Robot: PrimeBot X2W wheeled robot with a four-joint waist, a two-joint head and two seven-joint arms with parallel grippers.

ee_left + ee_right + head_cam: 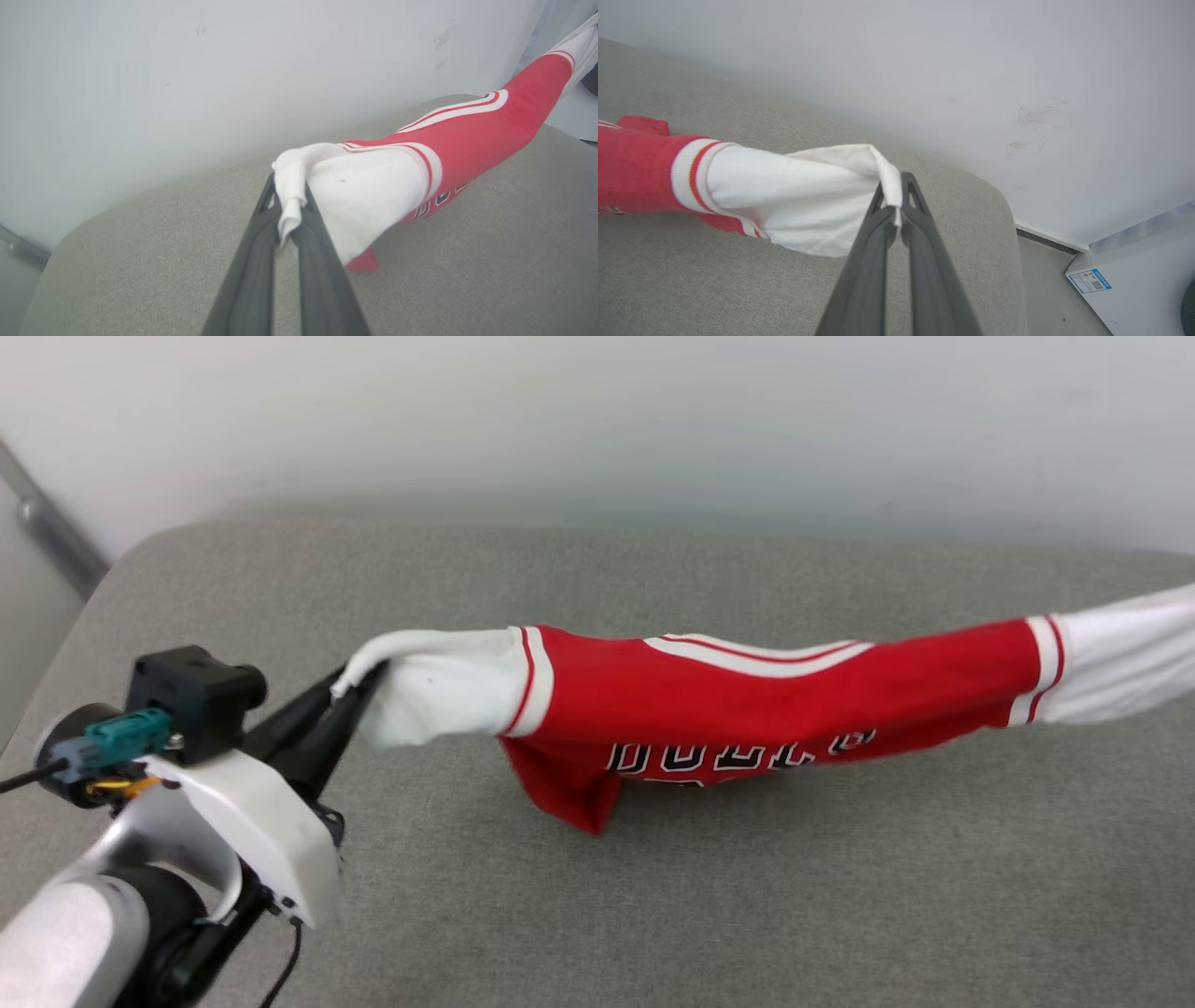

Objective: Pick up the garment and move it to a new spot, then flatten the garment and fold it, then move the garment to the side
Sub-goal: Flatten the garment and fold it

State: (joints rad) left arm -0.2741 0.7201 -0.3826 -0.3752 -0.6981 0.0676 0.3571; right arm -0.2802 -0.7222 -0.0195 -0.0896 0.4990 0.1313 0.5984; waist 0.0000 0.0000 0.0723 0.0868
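Hanging stretched, garment (766, 691), left end effector (347, 689) clamping one sleeve, right end effector (894, 198) clamping other.

Red jersey (747, 700) — white sleeves — stretched taut, lifted.

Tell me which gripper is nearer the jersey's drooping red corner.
Left. The left gripper pinches the white sleeve right beside the drooping red corner; the right gripper clamps the opposite sleeve, the whole jersey away.

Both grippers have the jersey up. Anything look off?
Nothing damaged. The garment hangs bunched like a rope between the left gripper and right gripper, each pinching a white sleeve tip, with a red corner drooping toward the grey cushion.
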